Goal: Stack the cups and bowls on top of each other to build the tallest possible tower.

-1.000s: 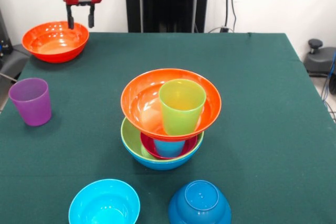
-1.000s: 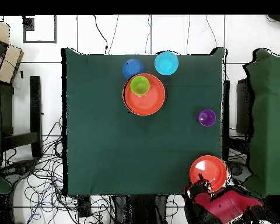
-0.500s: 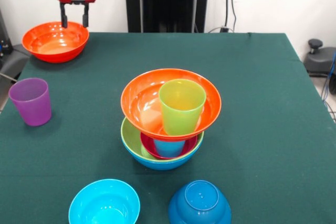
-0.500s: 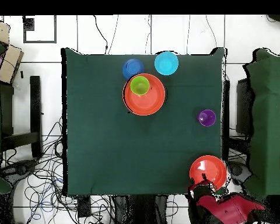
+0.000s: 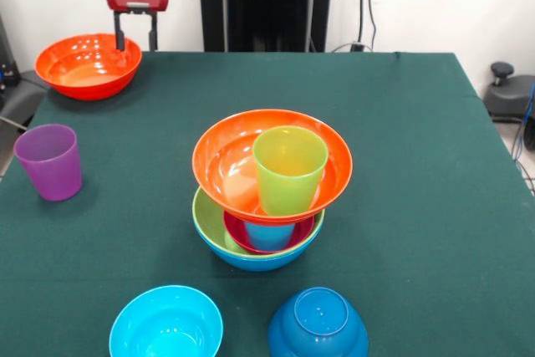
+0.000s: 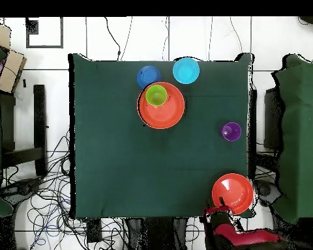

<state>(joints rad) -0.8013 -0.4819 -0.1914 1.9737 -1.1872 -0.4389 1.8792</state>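
gripper: gripper (image 5: 136, 41) hanging at the counter's back edge, just beside the spare orange bowl's rim, not touching it
fingers: two black fingers (image 5: 120, 39) standing spread apart, pinching nothing
tower: tower (image 5: 269, 194) sitting mid-counter; blue bowl (image 5: 251, 262) at the bottom, green bowl (image 5: 203, 220) nesting in it, then magenta bowl (image 5: 236, 237), light blue cup (image 5: 269, 237), tilted orange bowl (image 5: 224, 165), and green cup (image 5: 288, 169) standing upright inside that
spare orange bowl: orange bowl (image 5: 87, 65) sitting upright and empty at a counter corner, well apart from the tower
purple cup: purple cup (image 5: 50, 161) standing upright near the counter's edge, between the spare orange bowl and the cyan bowl, alone
cyan bowl: cyan bowl (image 5: 165, 324) lying mouth up at the near edge
dark blue bowl: dark blue bowl (image 5: 318, 323) lying mouth down just beside the cyan one
counter: counter (image 5: 418, 165) wearing a dark green cloth
writing: no readable brand or label showing anywhere
front view only: layers under the tower's orange bowl showing; fingers showing clearly
overhead view only: tower reading as just an orange bowl with green cup off-centre; arm's red body showing past the counter edge; cables (image 6: 48, 208) lying on the white floor
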